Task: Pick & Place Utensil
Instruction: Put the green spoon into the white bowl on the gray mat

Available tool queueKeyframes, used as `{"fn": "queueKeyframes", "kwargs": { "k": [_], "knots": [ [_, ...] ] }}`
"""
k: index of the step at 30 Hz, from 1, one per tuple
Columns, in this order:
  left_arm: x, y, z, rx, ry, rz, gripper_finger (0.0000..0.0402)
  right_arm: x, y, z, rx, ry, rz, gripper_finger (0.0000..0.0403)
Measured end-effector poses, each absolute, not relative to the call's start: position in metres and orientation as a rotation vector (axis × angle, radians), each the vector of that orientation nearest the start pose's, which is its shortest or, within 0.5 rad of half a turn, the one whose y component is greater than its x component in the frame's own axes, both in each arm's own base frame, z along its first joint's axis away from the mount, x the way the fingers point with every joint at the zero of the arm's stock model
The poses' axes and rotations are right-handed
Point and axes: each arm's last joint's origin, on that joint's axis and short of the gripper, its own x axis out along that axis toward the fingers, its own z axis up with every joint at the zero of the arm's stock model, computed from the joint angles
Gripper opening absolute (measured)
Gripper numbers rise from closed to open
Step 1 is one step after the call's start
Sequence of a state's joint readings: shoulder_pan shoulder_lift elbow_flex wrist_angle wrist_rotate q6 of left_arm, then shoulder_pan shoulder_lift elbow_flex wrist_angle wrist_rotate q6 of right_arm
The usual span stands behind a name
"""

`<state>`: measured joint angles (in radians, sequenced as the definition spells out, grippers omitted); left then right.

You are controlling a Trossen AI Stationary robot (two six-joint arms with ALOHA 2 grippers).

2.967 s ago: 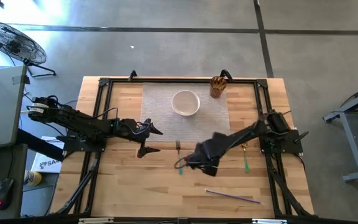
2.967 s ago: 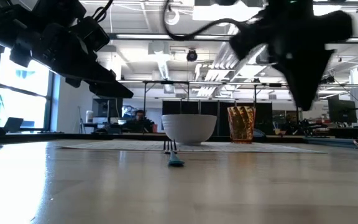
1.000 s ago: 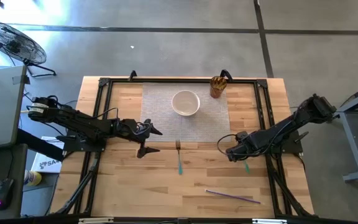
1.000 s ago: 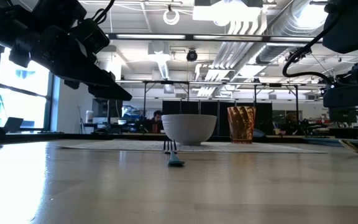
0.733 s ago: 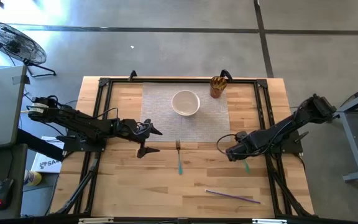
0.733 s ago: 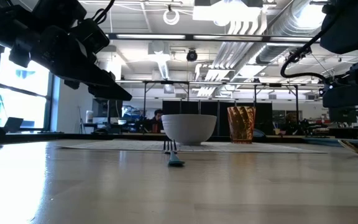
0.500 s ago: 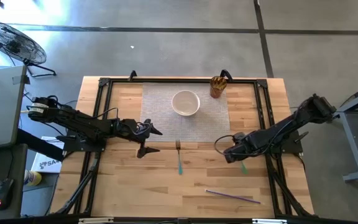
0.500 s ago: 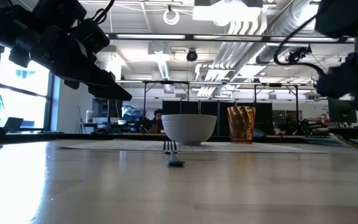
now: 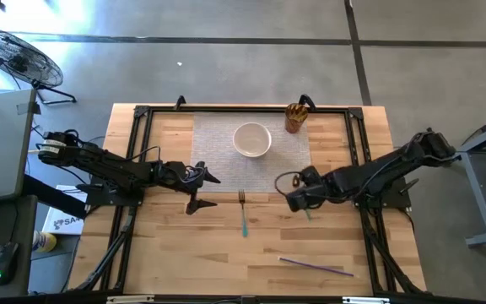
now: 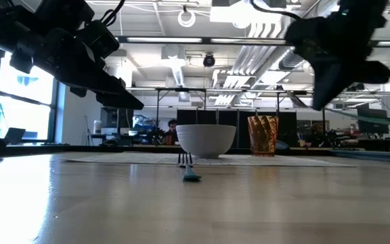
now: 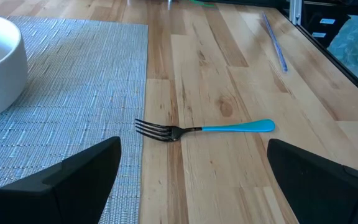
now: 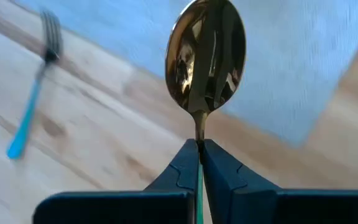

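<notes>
My right gripper [image 12: 199, 149] is shut on a spoon with a gold bowl [image 12: 206, 56] and a green handle [image 9: 308, 214]. It hovers over the wood just right of the fork, near the placemat's near edge [image 9: 294, 198]. The fork [image 9: 243, 211], with a dark head and blue handle, lies flat on the wood with its tines at the placemat's near edge; it also shows in the left wrist view [image 11: 204, 129]. My left gripper [image 9: 207, 191] is open and empty, held above the table left of the fork. My right gripper pinches the spoon's thin neck [image 12: 199, 138] just behind the bowl, between its two fingertips. The fingers point toward the table's left, slanting down. The bowl sticks out past the fingertips, hollow side toward the camera, and the green handle runs back between the fingers. The spoon is clear of the table.
A white bowl [image 9: 251, 139] stands on the grey woven placemat [image 9: 226, 160]. An amber cup [image 9: 294, 116] stands at the mat's far right corner. A thin purple stick [image 9: 315, 267] lies near the table's near edge. A black frame rail [image 9: 137, 160] borders the work area.
My right gripper has moved toward the table's left, carrying the spoon from the right side toward the fork. The spoon's bowl, which lay at table level at the right of the low view, is gone from there, and the gripper now stands higher in that view.
</notes>
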<state>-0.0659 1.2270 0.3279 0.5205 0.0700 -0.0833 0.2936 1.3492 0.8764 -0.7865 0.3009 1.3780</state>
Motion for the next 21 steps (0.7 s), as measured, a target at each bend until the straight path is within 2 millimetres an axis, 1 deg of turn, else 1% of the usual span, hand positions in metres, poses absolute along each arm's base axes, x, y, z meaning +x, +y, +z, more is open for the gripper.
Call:
{"fn": "queueKeyframes", "kwargs": {
  "k": [2, 5, 9, 14, 18, 21],
  "knots": [
    [0.220, -0.017, 0.162, -0.083, 0.384, -0.118, 0.0399, 0.241, 0.053, 0.220, 0.795, 0.931, -0.784, 0.0003],
    [0.220, -0.017, 0.162, -0.083, 0.384, -0.118, 0.0399, 0.263, 0.041, 0.232, 0.728, 0.910, -0.770, 0.0003],
    [0.220, -0.017, 0.162, -0.083, 0.384, -0.119, 0.0399, 0.299, 0.017, 0.247, 0.626, 0.901, -0.739, 0.0003],
    [0.220, -0.017, 0.162, -0.083, 0.384, -0.119, 0.0399, 0.343, -0.026, 0.261, 0.575, 0.909, -0.703, 0.0003],
    [0.220, -0.017, 0.162, -0.083, 0.384, -0.118, 0.0399, 0.376, -0.064, 0.262, 0.541, 0.934, -0.654, 0.0003],
    [0.220, -0.017, 0.162, -0.083, 0.384, -0.119, 0.0399, 0.394, -0.091, 0.259, 0.529, 0.964, -0.639, 0.0003]
  ]
}}
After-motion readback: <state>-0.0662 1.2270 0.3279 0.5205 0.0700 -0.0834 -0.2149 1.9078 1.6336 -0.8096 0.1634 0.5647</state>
